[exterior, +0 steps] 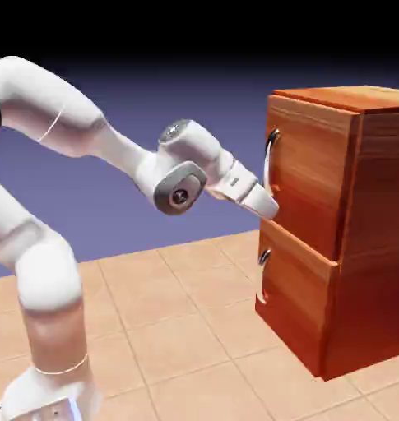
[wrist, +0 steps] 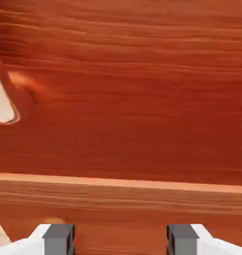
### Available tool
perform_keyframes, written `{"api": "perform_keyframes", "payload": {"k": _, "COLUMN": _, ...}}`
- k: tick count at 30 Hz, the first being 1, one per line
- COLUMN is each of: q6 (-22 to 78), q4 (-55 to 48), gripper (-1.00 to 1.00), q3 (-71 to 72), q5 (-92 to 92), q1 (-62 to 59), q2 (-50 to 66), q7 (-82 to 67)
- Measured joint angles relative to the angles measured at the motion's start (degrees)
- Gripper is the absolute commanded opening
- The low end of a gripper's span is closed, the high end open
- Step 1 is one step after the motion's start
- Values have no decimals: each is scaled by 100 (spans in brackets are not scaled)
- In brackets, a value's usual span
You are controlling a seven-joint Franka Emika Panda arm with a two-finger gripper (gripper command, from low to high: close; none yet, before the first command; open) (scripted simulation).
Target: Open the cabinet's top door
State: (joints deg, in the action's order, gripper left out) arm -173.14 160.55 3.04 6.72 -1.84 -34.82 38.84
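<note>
The reddish-brown cabinet [exterior: 350, 247] stands at the right of the exterior view. Its top door [exterior: 309, 181] carries a long curved silver handle [exterior: 270, 160] on its left edge. My gripper [exterior: 272, 210] is close against the door's front, just below the handle's lower end and above the seam to the lower panel [exterior: 293, 304]. The hand view is filled by the top door [wrist: 132, 89]'s wood, with one end of the handle [wrist: 3, 99] at the left edge. My gripper [wrist: 121, 241] is open, and only wood shows between its grey fingertips [wrist: 59, 238].
A pale seam [wrist: 122, 183] divides the top door from the lower panel [wrist: 122, 209]. The lower panel has its own small silver handle [exterior: 262, 256]. A tan tiled surface [exterior: 178, 329] lies under the arm and cabinet.
</note>
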Motion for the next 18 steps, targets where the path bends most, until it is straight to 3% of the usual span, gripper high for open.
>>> {"api": "perform_keyframes", "payload": {"k": 18, "q6": 578, "q4": -299, "gripper": 0, "q3": 2025, "q5": 4486, "q1": -1686, "q2": -1444, "q7": -2410}}
